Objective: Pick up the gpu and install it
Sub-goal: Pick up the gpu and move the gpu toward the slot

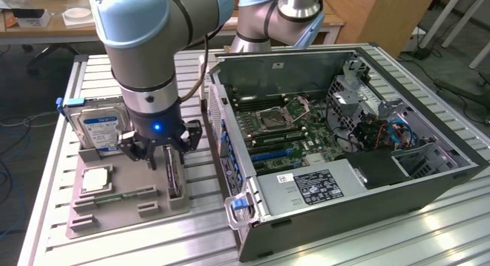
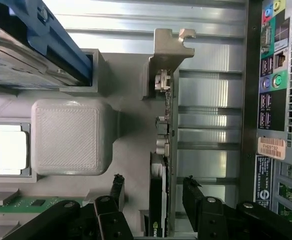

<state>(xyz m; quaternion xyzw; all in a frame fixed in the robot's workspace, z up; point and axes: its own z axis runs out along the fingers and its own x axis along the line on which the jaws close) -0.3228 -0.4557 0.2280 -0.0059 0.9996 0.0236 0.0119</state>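
Observation:
The gpu [image 1: 173,175] stands on its long edge in a slot of the grey fixture tray [image 1: 123,217], with its silver end bracket [image 2: 168,46] at the far end from my fingers. My gripper [image 1: 166,151] hangs right over it, open. In the wrist view the gpu [image 2: 162,131] runs edge-on between the two black fingertips [image 2: 118,183], and my gripper [image 2: 154,184] straddles its black fan end with a gap on each side. Nothing is held.
The tray also carries a silver hard drive [image 1: 100,127] in a blue-edged holder, a processor chip [image 1: 96,180] and a green memory stick [image 1: 119,196]. The open computer case [image 1: 428,188] lies to the exterior view's right, motherboard [image 1: 302,134] exposed, its rear port panel [image 2: 278,100] close beside the tray.

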